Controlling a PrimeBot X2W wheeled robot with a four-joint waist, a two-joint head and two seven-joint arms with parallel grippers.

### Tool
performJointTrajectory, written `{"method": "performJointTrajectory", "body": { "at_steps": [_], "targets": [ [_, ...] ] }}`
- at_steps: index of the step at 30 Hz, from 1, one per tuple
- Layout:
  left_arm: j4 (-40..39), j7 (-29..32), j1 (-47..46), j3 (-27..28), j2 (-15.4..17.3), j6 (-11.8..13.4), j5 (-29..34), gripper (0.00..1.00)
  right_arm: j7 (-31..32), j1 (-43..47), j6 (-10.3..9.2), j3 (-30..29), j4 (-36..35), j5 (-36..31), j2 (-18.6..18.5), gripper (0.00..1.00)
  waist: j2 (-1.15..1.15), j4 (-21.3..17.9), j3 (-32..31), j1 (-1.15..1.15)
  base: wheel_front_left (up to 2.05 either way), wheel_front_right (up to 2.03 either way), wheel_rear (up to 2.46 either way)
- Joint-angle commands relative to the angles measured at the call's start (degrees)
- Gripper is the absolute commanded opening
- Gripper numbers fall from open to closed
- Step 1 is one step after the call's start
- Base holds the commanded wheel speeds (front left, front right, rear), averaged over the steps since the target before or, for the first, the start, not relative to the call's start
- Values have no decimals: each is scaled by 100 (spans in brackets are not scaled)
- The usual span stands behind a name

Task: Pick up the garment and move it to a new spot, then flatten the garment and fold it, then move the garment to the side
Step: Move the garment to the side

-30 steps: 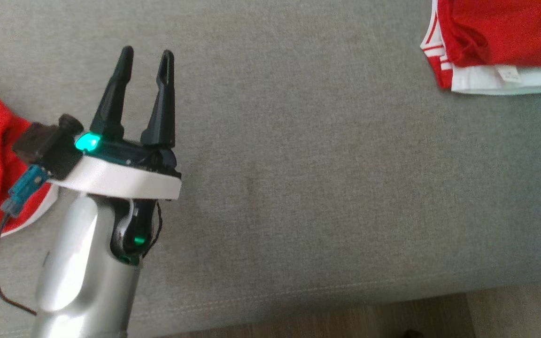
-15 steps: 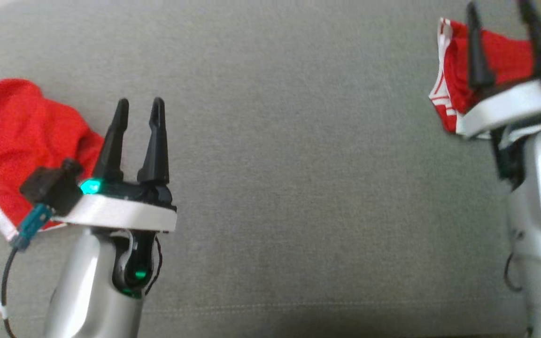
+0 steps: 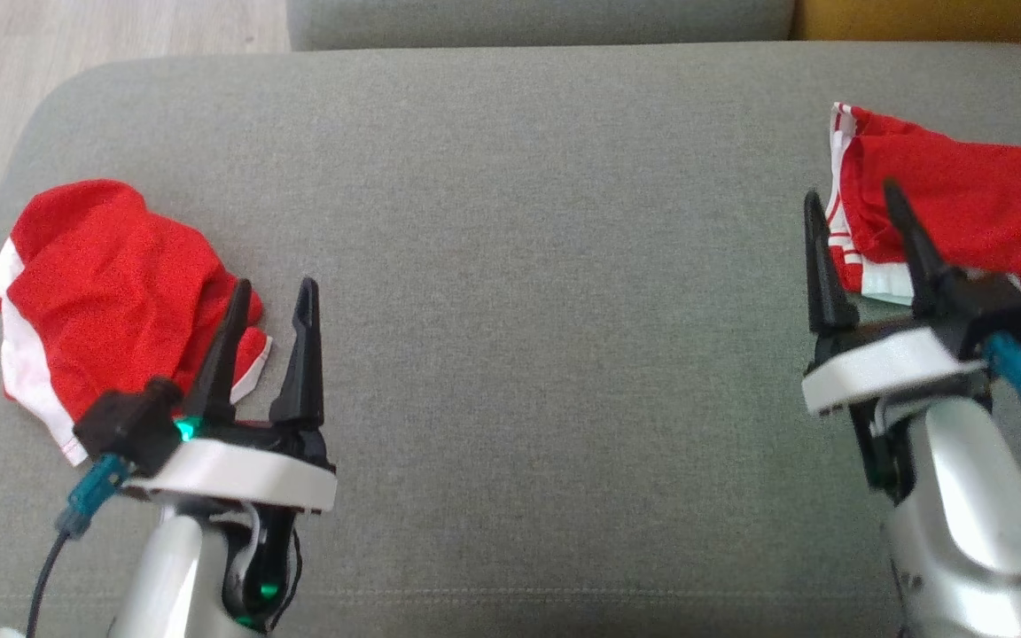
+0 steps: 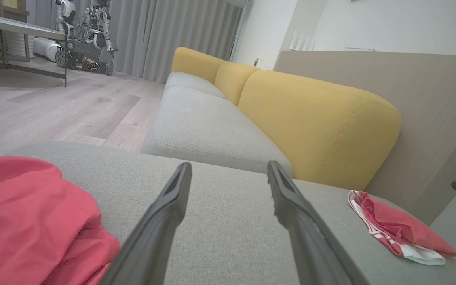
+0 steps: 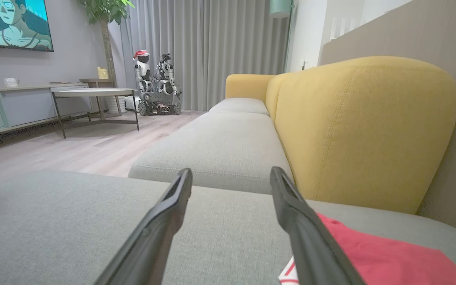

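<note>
So here's what we've got: a big grey seat cushion (image 3: 546,266) with two bits of red laundry on it, well apart. The crumpled red garment (image 3: 112,283) with white trim sits near the cushion's left end. The folded red garment (image 3: 954,213) with white stripes lies at the right end, near the yellow backrest (image 4: 315,118). Further off we see the wood floor (image 5: 73,150), a low table (image 5: 93,93), grey curtains (image 5: 212,51) and another robot (image 5: 154,85) parked by them. The left gripper (image 3: 275,285) is just beside the crumpled one, with one finger crossing its edge in the head view. Its jaws are spread wide and hold nothing. The right gripper (image 3: 852,193) points at the folded piece, jaws spread just as wide, gripping nothing. Whether a finger actually brushes the cloth we can't tell
</note>
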Motion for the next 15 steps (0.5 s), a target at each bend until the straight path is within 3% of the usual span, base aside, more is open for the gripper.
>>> {"method": "performJointTrajectory", "body": {
  "at_steps": [1, 15],
  "targets": [
    [-176, -29, -77, 177, 28, -35, 80, 100, -85, 44, 37, 63, -218, -27, 93, 100, 0, -2, -23, 0, 0, 0, 0],
    [-225, -29, 68, 176, 22, -35, 139, 100, -221, 550, 37, -146, -565, -226, 241, 100, 0, -38, -20, 0, 0, 0, 0]
  ]
}}
